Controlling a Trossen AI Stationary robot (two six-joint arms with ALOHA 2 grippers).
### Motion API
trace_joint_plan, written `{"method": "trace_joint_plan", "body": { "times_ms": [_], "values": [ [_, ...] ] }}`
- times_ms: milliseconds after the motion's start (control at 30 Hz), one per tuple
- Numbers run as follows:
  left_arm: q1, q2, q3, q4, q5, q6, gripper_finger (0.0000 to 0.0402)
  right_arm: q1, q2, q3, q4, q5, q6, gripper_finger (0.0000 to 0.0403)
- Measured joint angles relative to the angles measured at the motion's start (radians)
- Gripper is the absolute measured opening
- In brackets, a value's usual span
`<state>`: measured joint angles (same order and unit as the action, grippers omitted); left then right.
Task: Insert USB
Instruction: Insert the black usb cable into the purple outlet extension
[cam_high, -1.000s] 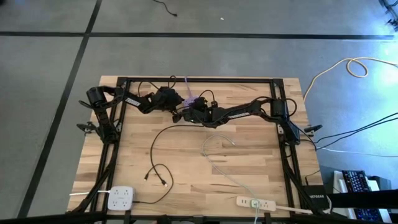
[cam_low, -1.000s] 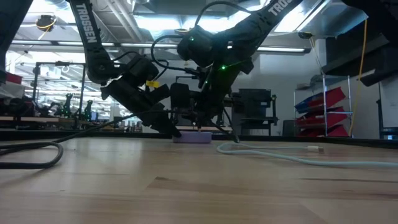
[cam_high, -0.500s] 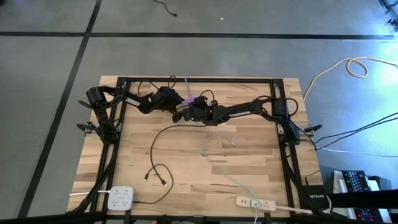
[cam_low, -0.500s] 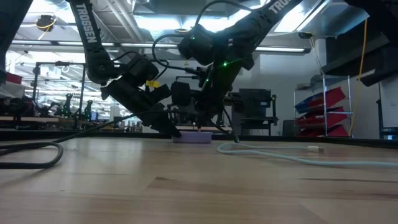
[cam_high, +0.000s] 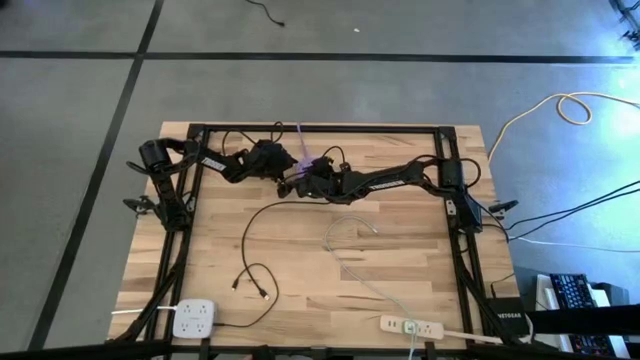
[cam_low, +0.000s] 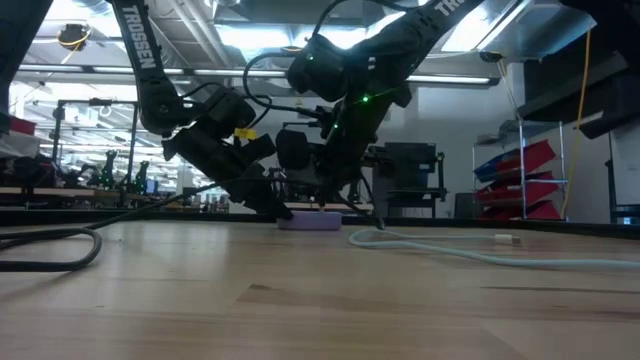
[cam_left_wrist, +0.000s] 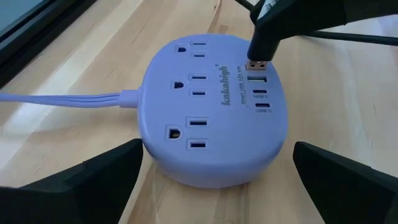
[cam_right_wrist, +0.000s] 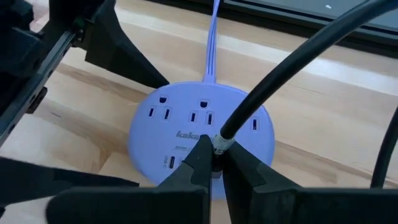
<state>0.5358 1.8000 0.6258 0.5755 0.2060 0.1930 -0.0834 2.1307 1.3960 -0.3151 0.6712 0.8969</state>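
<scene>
Lilac power hub (cam_left_wrist: 211, 112): right claw (cam_right_wrist: 214, 163), clenching USB plug (cam_left_wrist: 260, 48), has crept onto port; left claw (cam_left_wrist: 214, 180) spread, bracing.

Lavender power hub (cam_left_wrist: 211, 112) with matching cord (cam_left_wrist: 62, 99) seen at frame centre; black USB plug (cam_left_wrist: 264, 43), metallic tip; pale striped wood table (cam_left_wrist: 348, 93).
</scene>
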Motion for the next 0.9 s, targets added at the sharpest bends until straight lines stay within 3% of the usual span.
{"method": "trace_joint_plan", "body": {
  "times_ms": [233, 367, 667, 800, 900],
  "values": [
    [0.000, 0.000, 0.000, -0.001, -0.004, -0.002, 0.0400, 0.002, 0.000, 0.000, -0.012, 0.006, 0.003, 0.0001],
    [0.000, 0.000, 0.000, 0.001, -0.006, -0.008, 0.0400, 0.028, 0.002, -0.002, -0.023, 0.089, 0.013, 0.0001],
    [-0.001, 0.000, 0.000, 0.004, -0.007, -0.023, 0.0400, 0.025, 0.011, -0.002, -0.022, 0.091, 0.022, 0.0001],
    [-0.002, 0.000, 0.000, 0.004, -0.007, -0.026, 0.0400, 0.041, 0.013, -0.003, -0.039, 0.150, 0.049, 0.0001],
    [-0.002, 0.000, 0.000, 0.006, -0.007, -0.028, 0.0400, 0.038, 0.011, -0.002, -0.078, 0.114, 0.099, 0.0001]
  ]
}}
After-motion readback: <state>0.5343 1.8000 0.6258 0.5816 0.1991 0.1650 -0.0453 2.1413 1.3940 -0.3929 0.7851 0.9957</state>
